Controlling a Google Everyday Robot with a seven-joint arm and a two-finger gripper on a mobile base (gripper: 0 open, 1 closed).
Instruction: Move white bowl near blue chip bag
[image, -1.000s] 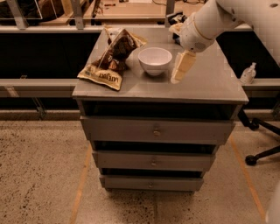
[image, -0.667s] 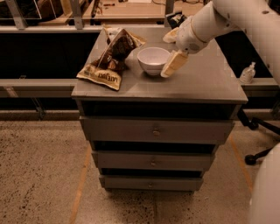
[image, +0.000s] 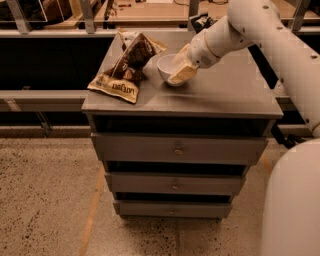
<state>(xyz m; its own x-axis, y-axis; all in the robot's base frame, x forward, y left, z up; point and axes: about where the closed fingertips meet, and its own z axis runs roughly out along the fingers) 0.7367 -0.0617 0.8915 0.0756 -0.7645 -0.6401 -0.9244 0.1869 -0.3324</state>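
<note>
The white bowl (image: 166, 66) stands on the grey cabinet top (image: 225, 95), near its middle. My gripper (image: 181, 70) is low over the bowl's right side, covering its right rim and touching or nearly touching it. A small dark bag with light markings, the blue chip bag (image: 202, 21), peeks out behind my arm at the back edge of the top. It is mostly hidden. The bowl sits about a hand's width in front of and to the left of it.
A larger brown and tan snack bag (image: 126, 70) lies just left of the bowl, reaching the top's left front edge. The cabinet has drawers (image: 177, 148) below. Shelving and a rail run behind it. My white arm (image: 260, 30) comes in from the right.
My gripper has moved left and down from beside the bowl onto its right rim. The bowl and both bags stay about where they were.
</note>
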